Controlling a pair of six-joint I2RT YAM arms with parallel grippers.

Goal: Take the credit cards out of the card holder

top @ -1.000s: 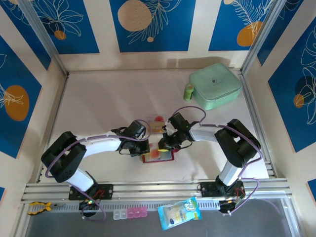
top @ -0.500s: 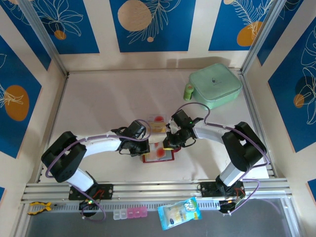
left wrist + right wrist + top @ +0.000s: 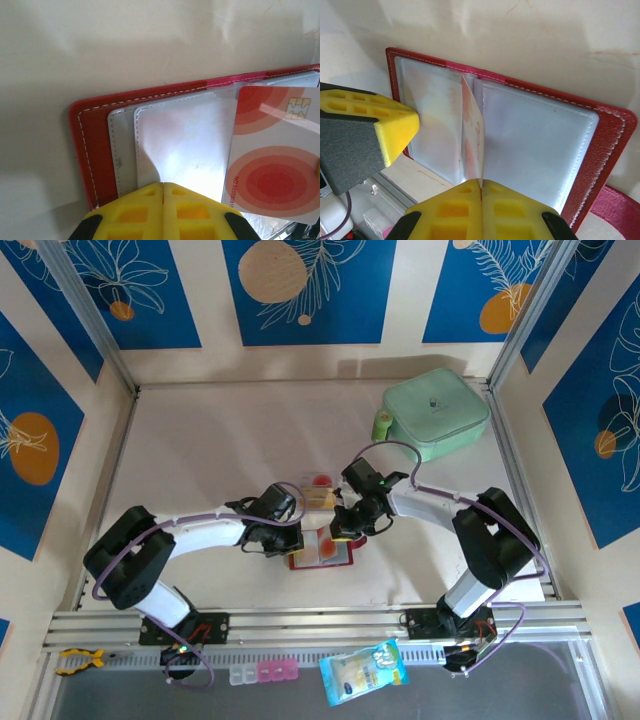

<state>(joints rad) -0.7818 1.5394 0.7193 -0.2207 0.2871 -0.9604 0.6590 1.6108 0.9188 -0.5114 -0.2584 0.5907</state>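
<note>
Left wrist: red-ringed credit card (image 3: 275, 155) bears a number starting "NO:".

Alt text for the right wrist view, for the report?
The right gripper is shut on the edge of a whitish card with red-pink marking, which stands edge-on over the open red card holder. The left gripper, also shut, sits over the holder's left side.

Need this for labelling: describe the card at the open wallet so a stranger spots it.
At the near middle of the table lies an open red card holder. A card stands over its clear pockets, in the right pincer. White, red rings, gold chip; the loose card beyond is tan.
</note>
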